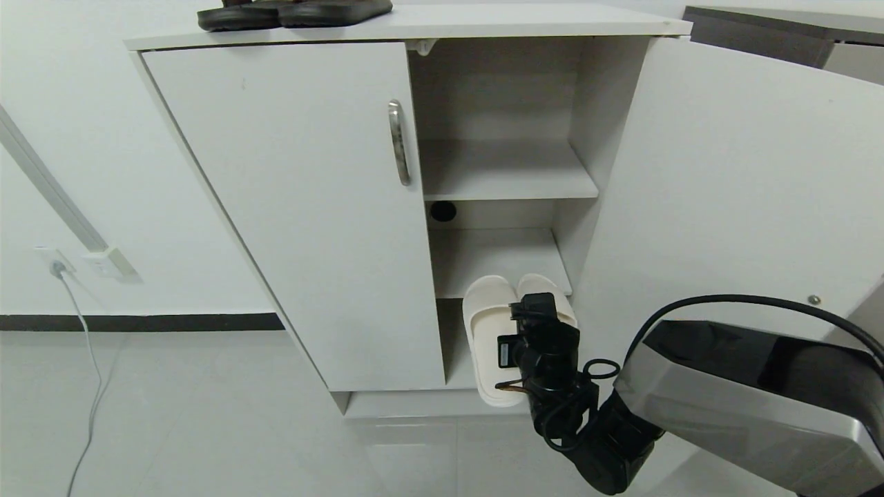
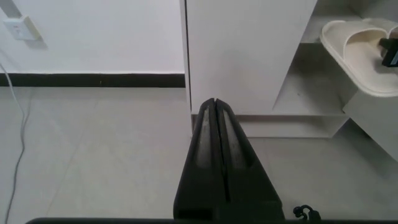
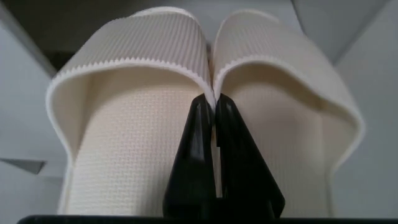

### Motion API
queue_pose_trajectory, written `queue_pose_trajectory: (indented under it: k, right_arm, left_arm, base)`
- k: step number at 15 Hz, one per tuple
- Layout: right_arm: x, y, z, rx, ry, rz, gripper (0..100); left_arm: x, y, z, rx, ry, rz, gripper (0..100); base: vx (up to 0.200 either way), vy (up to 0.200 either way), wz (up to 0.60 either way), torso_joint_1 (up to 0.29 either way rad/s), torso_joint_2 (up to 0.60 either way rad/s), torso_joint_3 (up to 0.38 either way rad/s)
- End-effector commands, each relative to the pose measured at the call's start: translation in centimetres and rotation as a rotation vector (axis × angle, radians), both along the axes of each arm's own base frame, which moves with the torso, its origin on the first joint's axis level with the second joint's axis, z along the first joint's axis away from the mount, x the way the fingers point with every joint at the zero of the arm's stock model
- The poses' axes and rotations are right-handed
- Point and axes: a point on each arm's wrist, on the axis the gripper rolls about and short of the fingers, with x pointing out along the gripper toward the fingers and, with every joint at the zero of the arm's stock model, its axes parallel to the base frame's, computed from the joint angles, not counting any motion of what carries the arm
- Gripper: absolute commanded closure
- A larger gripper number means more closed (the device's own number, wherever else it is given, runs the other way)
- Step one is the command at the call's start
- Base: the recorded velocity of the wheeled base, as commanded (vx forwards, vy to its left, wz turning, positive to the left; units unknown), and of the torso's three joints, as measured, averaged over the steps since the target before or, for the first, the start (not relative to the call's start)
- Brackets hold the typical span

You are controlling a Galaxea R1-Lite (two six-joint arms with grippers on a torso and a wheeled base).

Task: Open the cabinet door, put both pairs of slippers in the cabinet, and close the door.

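While hanging at the open mouth of the cabinet (image 1: 483,24), lower centre of the head frame, gripped as 1 bundle: white slippers (image 1: 487,338), in the right claw (image 1: 533,307). Clamped together on the 2 inner strap edges, plain in the right wrist view. Toes pointing into the cabinet, heels back toward the arm; long axis in line with the claw and with the way in. Toes at the front edge of the lower shelf (image 1: 494,259); touching it or not, cannot tell. Probably calls for a straight push forward, then a release. Right door (image 1: 732,186) swung wide at the right of the frame; left door (image 1: 290,207) shut. Yet to fetch: dark slippers (image 1: 293,14) on the cabinet top, upper left of the frame. Left claw (image 2: 214,118) pressed together on nothing, low over the floor (image 2: 93,155), facing the shut left door, farther from the opening than the right.
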Motion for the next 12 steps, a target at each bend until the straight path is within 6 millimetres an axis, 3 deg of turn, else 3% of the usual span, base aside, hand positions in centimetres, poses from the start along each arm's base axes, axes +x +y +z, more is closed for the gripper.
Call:
queue_pose_trajectory:
  k: [1, 3, 7, 12]
  right_arm:
    - [0.0, 0.0, 0.2, 0.001, -0.003, 0.001, 100]
    - [0.5, 0.4, 0.3, 0.004, -0.006, -0.001, 100]
    - [4.0, 0.5, -0.7, -0.007, 0.009, -0.048, 100]
    - [6.4, 0.9, 0.1, -0.02, 0.025, -0.073, 100]
  left_arm:
    - [0.0, 0.0, 0.0, 0.0, 0.002, 0.0, 100]
    - [0.0, 0.0, 0.0, 0.0, 0.002, 0.0, 100]
    - [0.0, 0.0, 0.0, -0.002, 0.002, 0.0, 100]
    - [0.0, 0.0, 0.0, -0.002, 0.002, 0.0, 100]
  base:
    - [0.2, 0.0, 0.0, 0.002, 0.0, 0.007]
    - [0.2, 0.0, 0.0, 0.005, 0.0, 0.0]
    - [0.0, 0.0, 0.0, 0.0, 0.0, 0.0]
    - [0.0, 0.0, 0.0, 0.0, 0.0, 0.0]
